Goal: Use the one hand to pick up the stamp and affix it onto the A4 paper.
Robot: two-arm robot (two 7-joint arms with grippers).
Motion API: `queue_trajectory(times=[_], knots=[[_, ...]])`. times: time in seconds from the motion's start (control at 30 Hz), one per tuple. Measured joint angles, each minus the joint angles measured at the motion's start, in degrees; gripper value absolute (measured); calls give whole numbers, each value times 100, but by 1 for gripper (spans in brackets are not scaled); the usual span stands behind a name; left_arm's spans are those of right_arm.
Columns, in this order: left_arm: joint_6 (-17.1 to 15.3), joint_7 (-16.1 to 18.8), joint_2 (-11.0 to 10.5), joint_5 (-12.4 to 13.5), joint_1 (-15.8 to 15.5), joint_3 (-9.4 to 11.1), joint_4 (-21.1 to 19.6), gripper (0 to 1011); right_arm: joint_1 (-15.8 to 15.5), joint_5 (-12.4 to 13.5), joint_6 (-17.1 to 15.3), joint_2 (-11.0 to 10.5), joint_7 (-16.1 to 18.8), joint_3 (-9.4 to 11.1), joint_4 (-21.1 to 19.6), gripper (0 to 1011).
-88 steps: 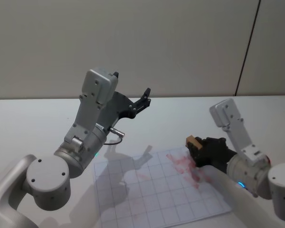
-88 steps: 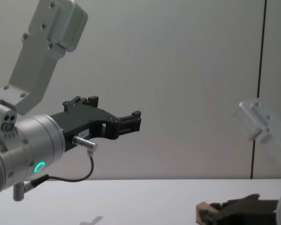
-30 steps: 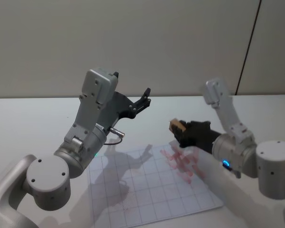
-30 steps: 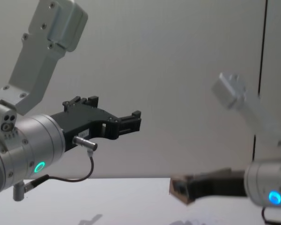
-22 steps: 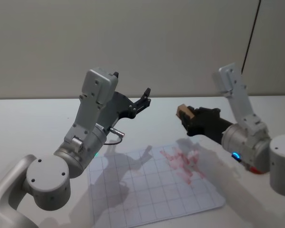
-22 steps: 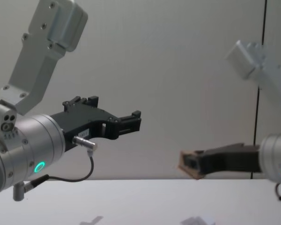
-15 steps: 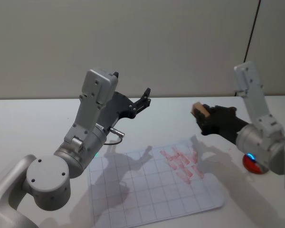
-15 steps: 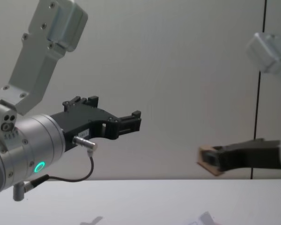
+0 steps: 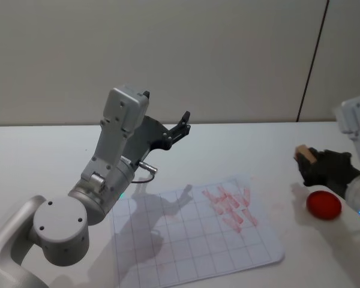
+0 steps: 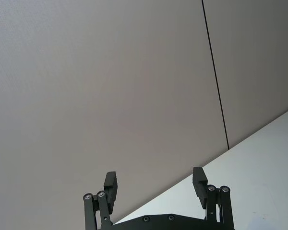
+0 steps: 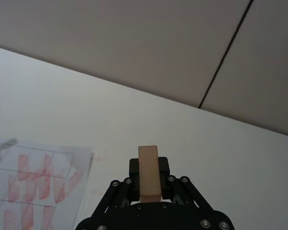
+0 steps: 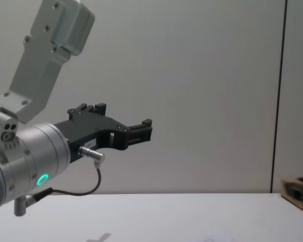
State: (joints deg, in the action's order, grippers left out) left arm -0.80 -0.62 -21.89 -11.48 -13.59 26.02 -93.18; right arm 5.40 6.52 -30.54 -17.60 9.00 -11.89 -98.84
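Note:
The stamp (image 9: 303,153) is a small light-brown wooden block, and my right gripper (image 9: 306,159) is shut on it at the table's right edge, just above and behind the red ink pad (image 9: 323,204). In the right wrist view the stamp (image 11: 149,179) stands upright between the black fingers (image 11: 164,165). The chest view catches the stamp (image 12: 293,193) at its right edge. The A4 paper (image 9: 186,240) is a gridded white sheet lying flat at the table's middle, with a cluster of red stamp marks (image 9: 231,207) in its far right corner. My left gripper (image 9: 166,108) hangs open, raised over the table's left half.
The left arm (image 9: 108,168), with a green ring (image 12: 42,179), stands above the paper's left side and casts a shadow on it. A grey wall rises behind the white table (image 9: 258,144).
My right gripper lifted the stamp off the paper's red-marked corner and swung it right, over by the ink pad. The paper shifted slightly. The left arm has not moved.

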Motion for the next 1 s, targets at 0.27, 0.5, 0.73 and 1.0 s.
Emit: queue_trajectory(times=[0.27,0.5,0.73,1.0], knots=[[0,0,0,0,0,0,0,1001,-204,95,-82,-195,-107,150,-10,218],[0,0,0,0,0,0,0,1002,-316,182,-128,-293,-86,228,46,218],[0,0,0,0,0,0,0,1001,-407,237,-174,-356,-20,271,96,217],[0,0,0,0,0,0,0,1001,-499,270,-209,-401,33,300,156,218]])
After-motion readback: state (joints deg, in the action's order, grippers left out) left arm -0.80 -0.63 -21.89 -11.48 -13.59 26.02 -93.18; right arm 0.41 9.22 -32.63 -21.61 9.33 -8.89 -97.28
